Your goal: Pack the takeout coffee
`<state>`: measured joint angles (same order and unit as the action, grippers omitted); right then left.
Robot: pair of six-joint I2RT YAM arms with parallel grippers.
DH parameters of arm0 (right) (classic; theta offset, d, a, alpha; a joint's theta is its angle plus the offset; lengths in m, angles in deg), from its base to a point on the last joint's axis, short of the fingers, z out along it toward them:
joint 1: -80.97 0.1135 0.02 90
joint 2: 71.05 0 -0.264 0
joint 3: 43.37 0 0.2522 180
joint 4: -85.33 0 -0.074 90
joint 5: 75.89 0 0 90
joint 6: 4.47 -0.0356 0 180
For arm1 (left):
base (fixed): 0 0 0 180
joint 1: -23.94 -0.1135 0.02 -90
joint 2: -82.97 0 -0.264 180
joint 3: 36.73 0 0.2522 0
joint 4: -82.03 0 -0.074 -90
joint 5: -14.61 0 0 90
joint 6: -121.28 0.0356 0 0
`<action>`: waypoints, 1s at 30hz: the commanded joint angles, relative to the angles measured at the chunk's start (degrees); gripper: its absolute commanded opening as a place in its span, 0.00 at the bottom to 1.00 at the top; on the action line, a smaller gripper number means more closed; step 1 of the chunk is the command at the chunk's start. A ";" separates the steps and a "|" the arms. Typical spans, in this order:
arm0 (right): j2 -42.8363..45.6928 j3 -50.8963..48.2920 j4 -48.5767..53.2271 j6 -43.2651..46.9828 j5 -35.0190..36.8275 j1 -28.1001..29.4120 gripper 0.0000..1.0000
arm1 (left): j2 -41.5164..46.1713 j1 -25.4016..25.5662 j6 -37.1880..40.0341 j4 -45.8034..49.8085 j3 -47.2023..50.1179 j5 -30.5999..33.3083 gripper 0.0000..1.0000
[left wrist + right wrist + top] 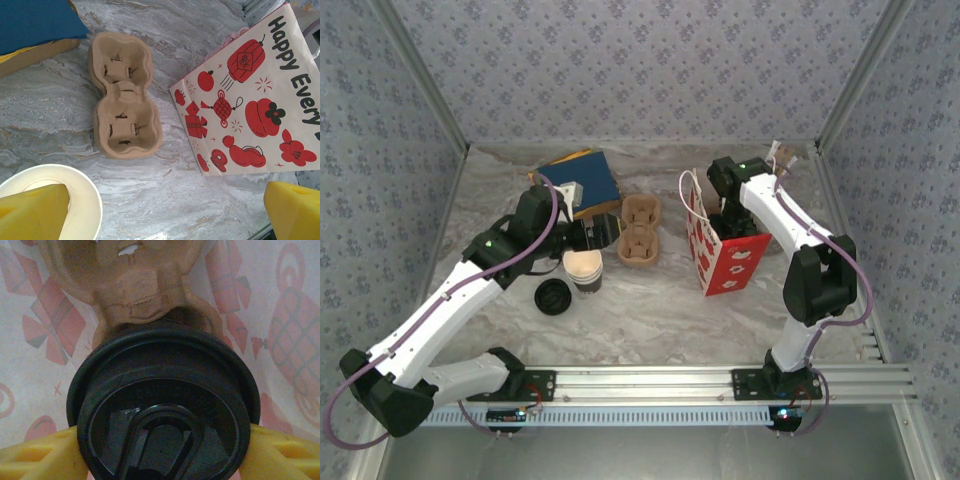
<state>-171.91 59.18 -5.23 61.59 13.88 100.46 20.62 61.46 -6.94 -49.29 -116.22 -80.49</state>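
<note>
- Bag (730, 262): red and white, standing on the table (650, 320) and open at the top.
- Right gripper (160, 452): dipped into the bag's mouth. Its yellow fingers (40, 455) press on both sides of the coffee (162, 405), so the jaws stand fairly wide but are clamped on it.
- Coffee: inside the bag, seen from above as a round black lid with the bag's faint red prints behind it.
- Inner carrier (135, 285): a brown pulp carrier, also inside the bag and touching the lid's far edge. Whether the cup sits in one of its pockets cannot be told.
- Left gripper (165, 195): well left of the bag, jaws spread as wide as they go and holding nothing. One finger (32, 212) hangs over the rim of the cup stack (585, 270).
- Carrier (640, 232): a two-pocket pulp carrier with both pockets empty, flat on the table between the bag and the cup stack.
- Loose lid (552, 296): black, on the table just beyond the cup stack from the bag.
- Blue box (585, 178): left of the bag, behind the carrier.
</note>
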 commanded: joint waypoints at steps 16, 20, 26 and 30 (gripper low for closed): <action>-2.33 -0.20 3.86 -0.23 -0.78 0.27 0.72 | 0.47 0.33 -0.15 0.33 -0.40 0.68 1.00; -2.24 -0.24 3.91 -0.23 -0.77 0.29 0.72 | 0.48 0.30 -0.11 0.42 -0.41 0.72 1.00; -2.06 -0.20 4.04 -0.23 -0.77 0.19 0.72 | 0.42 0.29 -0.23 0.32 -0.43 0.71 1.00; -2.06 -0.20 4.05 -0.23 -0.77 0.23 0.72 | 0.47 0.29 -0.27 0.32 -0.32 0.71 1.00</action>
<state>-172.02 59.64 -4.40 61.59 13.84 100.46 20.62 61.46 -6.94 -49.29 -116.22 -80.49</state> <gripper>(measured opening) 0.723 0.997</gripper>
